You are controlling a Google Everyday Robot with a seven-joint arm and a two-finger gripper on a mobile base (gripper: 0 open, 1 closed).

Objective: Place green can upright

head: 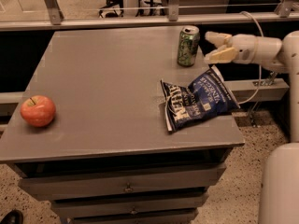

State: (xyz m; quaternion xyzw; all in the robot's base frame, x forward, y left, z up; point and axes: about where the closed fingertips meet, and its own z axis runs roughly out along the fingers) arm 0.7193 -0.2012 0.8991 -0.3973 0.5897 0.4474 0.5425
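The green can (188, 46) stands upright on the grey table (107, 83) near its far right edge. My gripper (209, 46) is just to the right of the can, a small gap away, at can height. Its pale fingers (219, 56) are spread open and hold nothing. The white arm runs off to the right.
A blue chip bag (198, 98) lies on the table's right side, just in front of the gripper. A red apple (38, 110) sits at the front left. Drawers are below the tabletop. A metal rail runs behind the table.
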